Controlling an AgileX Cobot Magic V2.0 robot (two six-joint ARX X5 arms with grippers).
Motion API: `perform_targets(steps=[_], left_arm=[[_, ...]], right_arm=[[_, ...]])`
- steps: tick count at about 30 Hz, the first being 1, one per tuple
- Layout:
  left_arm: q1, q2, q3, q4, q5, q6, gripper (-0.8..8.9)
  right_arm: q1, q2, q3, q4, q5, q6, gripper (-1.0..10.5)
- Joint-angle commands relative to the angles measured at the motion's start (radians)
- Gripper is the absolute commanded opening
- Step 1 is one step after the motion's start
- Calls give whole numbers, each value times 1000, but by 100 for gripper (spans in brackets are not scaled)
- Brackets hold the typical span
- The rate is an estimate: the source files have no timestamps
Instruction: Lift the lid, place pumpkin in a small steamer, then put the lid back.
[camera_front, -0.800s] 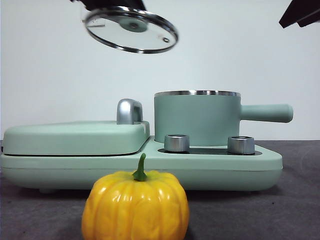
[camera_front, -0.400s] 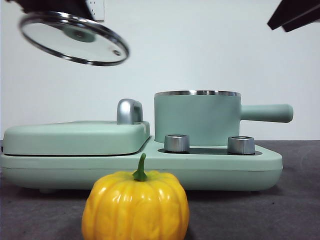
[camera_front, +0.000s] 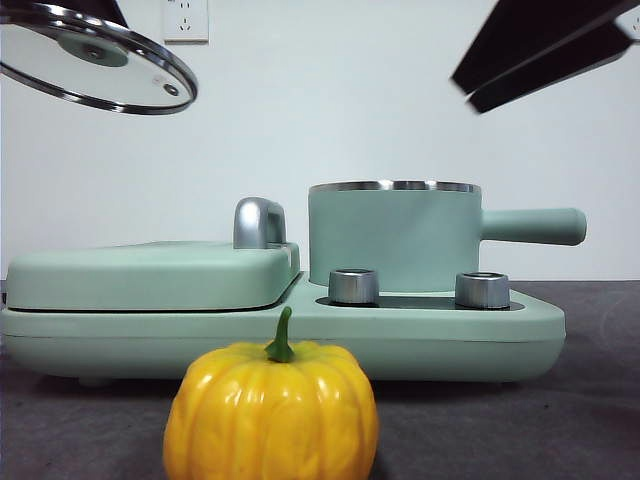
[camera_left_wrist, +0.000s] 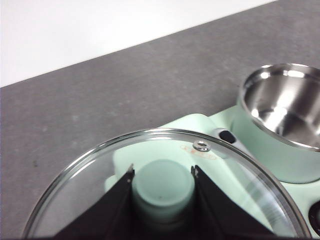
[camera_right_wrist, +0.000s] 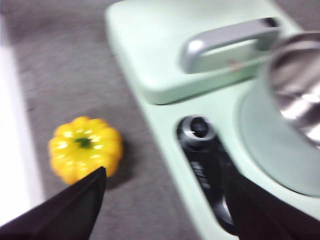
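Note:
My left gripper (camera_left_wrist: 162, 172) is shut on the mint-green knob of the glass lid (camera_left_wrist: 90, 200). It holds the lid (camera_front: 95, 65) tilted, high at the front view's top left, well to the left of the small steamer (camera_front: 395, 240). The steamer stands uncovered on the appliance, and its steel inside (camera_left_wrist: 282, 105) looks empty. The yellow-orange pumpkin (camera_front: 270, 415) sits on the grey table in front of the appliance. My right gripper (camera_front: 465, 95) is open in the air at the upper right. Its wrist view shows the pumpkin (camera_right_wrist: 85, 147) below it and the steamer (camera_right_wrist: 295, 125) beside.
The long mint-green appliance base (camera_front: 300, 340) carries a flat griddle cover (camera_front: 150, 275) with a chrome handle (camera_front: 258, 222) on the left. Two silver knobs (camera_front: 353, 286) sit in front of the steamer, whose side handle (camera_front: 535, 226) points right. A white wall stands behind.
The left gripper has carried the lid leftward, away from the steamer. The right gripper has come further down and into the front view from the top right.

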Motion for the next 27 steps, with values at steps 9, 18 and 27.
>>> perform_targets(steps=[9,18,27], left_arm=[[50,-5,12,26,-2,2,11],[64,-5,12,27,-2,0,12],[71,-5,12,27,-2,0,11]], right_arm=[[187,182,18,79,7,2,372],[247,330,18,182,1,2,402],[283,436,18,229,-2,-3,402]])
